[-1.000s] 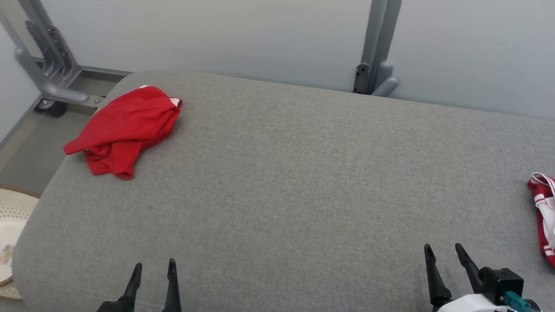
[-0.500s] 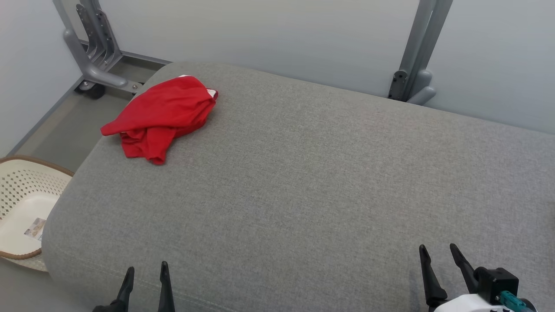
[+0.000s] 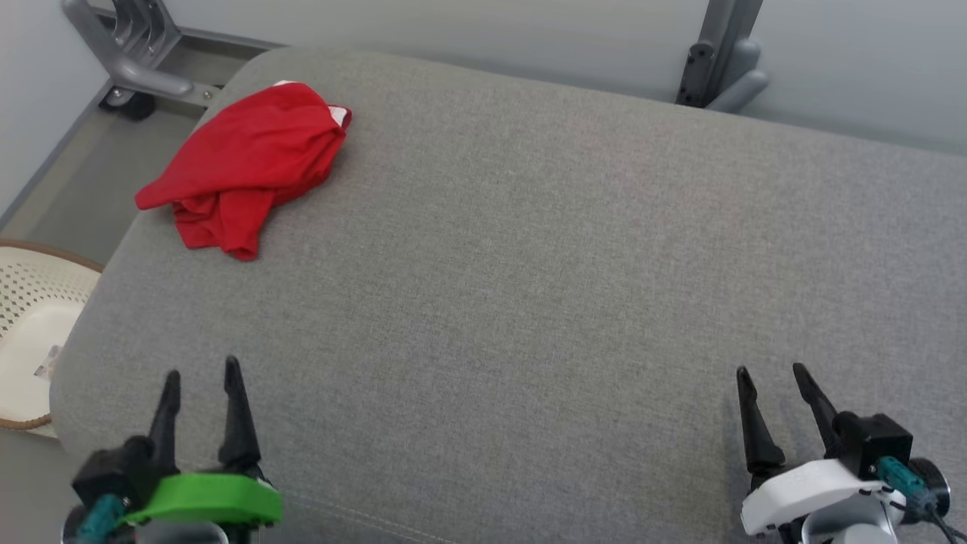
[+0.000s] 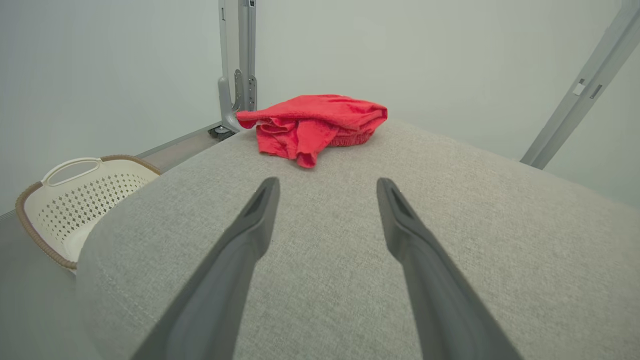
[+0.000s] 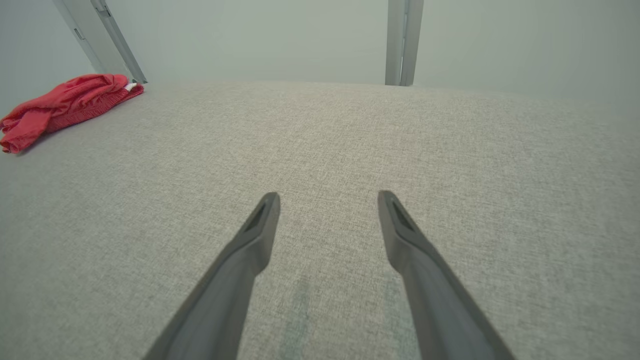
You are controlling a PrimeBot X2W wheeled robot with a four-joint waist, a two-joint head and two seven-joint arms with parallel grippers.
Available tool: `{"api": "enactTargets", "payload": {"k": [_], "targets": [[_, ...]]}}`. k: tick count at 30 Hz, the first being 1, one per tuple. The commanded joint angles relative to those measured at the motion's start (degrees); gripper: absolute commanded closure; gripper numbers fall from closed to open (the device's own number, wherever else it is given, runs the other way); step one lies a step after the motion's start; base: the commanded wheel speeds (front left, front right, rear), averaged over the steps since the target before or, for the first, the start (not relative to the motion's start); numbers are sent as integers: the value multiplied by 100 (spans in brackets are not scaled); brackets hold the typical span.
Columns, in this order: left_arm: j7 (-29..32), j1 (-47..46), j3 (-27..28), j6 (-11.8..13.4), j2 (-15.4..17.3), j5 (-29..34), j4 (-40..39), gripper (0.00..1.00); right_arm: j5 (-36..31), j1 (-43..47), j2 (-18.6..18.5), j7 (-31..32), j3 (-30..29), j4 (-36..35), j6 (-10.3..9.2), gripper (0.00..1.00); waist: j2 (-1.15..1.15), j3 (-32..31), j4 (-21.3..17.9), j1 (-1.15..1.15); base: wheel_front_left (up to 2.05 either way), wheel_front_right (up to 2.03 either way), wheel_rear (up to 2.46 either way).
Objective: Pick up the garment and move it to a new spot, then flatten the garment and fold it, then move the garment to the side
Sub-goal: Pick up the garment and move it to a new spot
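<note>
I am holding my left gripper [image 3: 202,366] over the near left corner of the grey upholstered surface [image 3: 529,264], with its two dark fingers standing wide apart and nothing between them. My right gripper [image 3: 770,368] is hovering over the near right part of the same surface, its fingers also spread wide and empty. Both grippers are pointing away from me, toward the far edge. The red garment [image 3: 242,162] is lying crumpled in a heap at the far left corner of the surface, well apart from both grippers, and a small white piece is showing at its far right edge. In the left wrist view the garment is sitting almost straight ahead beyond my spread fingers, and in the right wrist view it is lying far off to the left. A cream perforated laundry basket [image 3: 30,317] with a brown rim is standing on the floor just beside the left end of the surface. Behind the surface, grey metal frame legs [image 3: 128,68] are standing against a pale wall.
</note>
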Motion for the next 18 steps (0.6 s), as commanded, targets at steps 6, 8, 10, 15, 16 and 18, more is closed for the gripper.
{"api": "enactTargets", "payload": {"k": [6, 8, 10, 15, 16, 18], "targets": [[0, -1257, 563, -272, 28, -409, 317, 0, -217, -564, -291, -17, -87, -229, -6, 0, 0, 1403, -112, 0, 0, 0, 0], [1, -1626, 731, -347, 82, -540, 488, 0, -234, -696, -374, -17, -129, -301, -6, 0, 0, 1679, -117, 0, 0, 0, 0], [0, -2005, 827, -405, 174, -620, 724, 0, -265, -812, -463, -17, -154, -371, -6, 0, 0, 1914, -121, 0, 0, 0, 0], [15, -2992, 866, -498, 555, -952, 1555, 0, -315, -1045, -641, -16, -181, -514, -6, 0, 0, 2386, -145, 0, 0, 0, 0], [15, -2992, 866, -498, 555, -952, 1555, 0, -315, -1045, -641, -16, -181, -514, -6, 0, 0, 2386, -145, 0, 0, 0, 0], [60, -3407, 859, -525, 726, -1135, 1928, 0, -352, -1090, -693, -6, -172, -561, -6, 0, 0, 2533, -161, 0, 0, 0, 0]]}}
